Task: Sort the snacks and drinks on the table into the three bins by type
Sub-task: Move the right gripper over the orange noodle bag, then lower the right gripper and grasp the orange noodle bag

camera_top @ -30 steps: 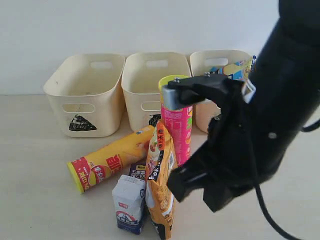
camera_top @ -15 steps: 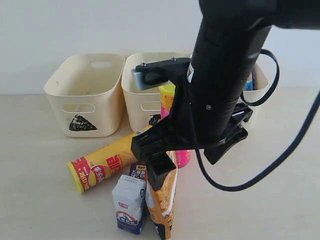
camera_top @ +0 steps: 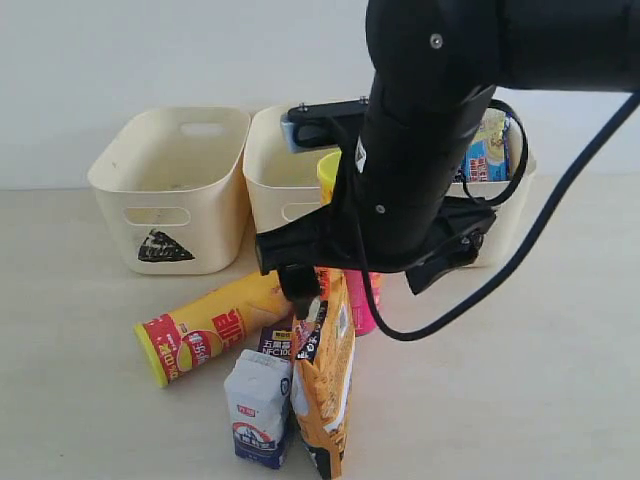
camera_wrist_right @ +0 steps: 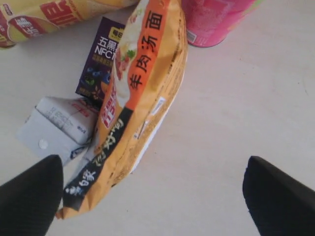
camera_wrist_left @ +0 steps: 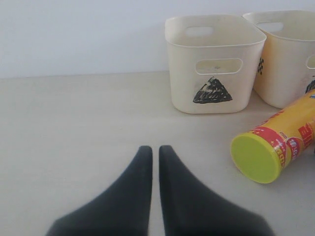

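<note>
My right gripper [camera_wrist_right: 152, 196] hangs open over the table [camera_top: 80, 400], its fingers wide apart above the lower end of the orange bag [camera_wrist_right: 142, 98], holding nothing. The orange bag [camera_top: 325, 385] stands on edge against the white milk carton [camera_top: 260, 405] and the purple juice box [camera_top: 275, 343]. The yellow-and-red tube [camera_top: 215, 325] lies on its side. My right arm mostly hides the upright pink tube [camera_top: 362, 305]. The blue-and-white noodle pack [camera_top: 487, 150] sits in the right bin [camera_top: 510, 215]. My left gripper [camera_wrist_left: 155, 150] is shut and empty, well above bare table, left of the yellow-and-red tube [camera_wrist_left: 275, 147].
The triangle bin [camera_top: 170, 190] and the middle bin [camera_top: 285, 170] stand along the back wall. My right arm [camera_top: 420, 150] blocks much of the middle of the exterior view. Bare table lies at front left and right.
My right arm has swung left from the front right to above the pile of snacks and drinks. The left gripper and the objects on the table have stayed put.
</note>
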Motion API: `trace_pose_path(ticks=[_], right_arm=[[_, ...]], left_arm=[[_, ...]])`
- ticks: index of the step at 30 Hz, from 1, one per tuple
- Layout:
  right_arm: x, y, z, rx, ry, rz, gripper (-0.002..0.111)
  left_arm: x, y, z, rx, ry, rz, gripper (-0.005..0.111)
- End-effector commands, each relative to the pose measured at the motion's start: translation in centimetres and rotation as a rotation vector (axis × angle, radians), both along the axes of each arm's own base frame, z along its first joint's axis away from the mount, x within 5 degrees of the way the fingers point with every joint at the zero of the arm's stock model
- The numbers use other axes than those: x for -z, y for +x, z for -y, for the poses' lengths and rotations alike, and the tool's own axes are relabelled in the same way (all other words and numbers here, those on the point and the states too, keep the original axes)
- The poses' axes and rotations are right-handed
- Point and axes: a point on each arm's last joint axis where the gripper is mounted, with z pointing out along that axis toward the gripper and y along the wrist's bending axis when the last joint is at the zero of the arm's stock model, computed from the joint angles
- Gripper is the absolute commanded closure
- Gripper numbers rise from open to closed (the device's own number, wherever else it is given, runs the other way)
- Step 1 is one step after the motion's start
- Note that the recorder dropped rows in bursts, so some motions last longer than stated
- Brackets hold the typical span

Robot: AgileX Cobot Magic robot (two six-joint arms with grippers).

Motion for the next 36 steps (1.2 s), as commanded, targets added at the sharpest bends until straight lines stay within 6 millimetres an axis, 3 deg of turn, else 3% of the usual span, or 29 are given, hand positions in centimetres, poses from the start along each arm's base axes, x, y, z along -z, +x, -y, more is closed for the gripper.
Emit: trace_pose_path(ticks=[1, 17, 36], right_arm=[[1.1, 0.9, -0.3, 0.033, -0.008, 0.001, 0.021], [5.1, 2.6, -2.1, 0.091, 0.009, -0.023, 0.021], [11.6, 4.3, -4.1, 0.113, 0.008, -0.067, 0.021]], left_arm=[[-0.2, 0.0, 0.1, 0.007, -0.010, 0.016, 0.103], [-0.2, 0.0, 0.1, 0.007, -0.010, 0.016, 0.103], [-0.2, 0.0, 0.1, 0.007, -0.010, 0.016, 0.103]])
